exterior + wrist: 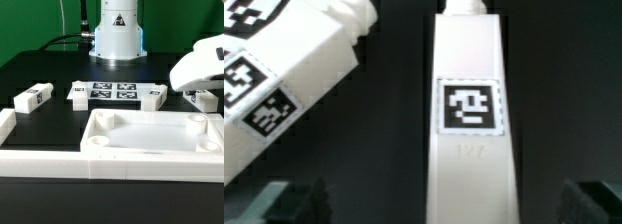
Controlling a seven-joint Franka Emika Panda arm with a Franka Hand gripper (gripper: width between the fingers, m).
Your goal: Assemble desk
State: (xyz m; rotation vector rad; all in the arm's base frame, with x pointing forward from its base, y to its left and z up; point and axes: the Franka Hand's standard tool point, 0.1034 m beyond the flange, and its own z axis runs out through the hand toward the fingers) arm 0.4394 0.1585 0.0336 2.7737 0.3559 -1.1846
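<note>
Exterior view: the tabletop (150,145) lies nearest, rim up. Beyond it four legs lie in a row, the marker board (113,90) among them. The gripper (205,75) hangs over the leg (200,98) at the exterior view's right. The wrist view shows its jaws wide open, straddling that leg (470,110) without touching it.

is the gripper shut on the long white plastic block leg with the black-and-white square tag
No, the gripper stands wide open, with dark gaps on both sides of the white block leg.

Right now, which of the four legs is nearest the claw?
The leg at the exterior view's far right, directly under the claw; the others lie farther left.
</note>
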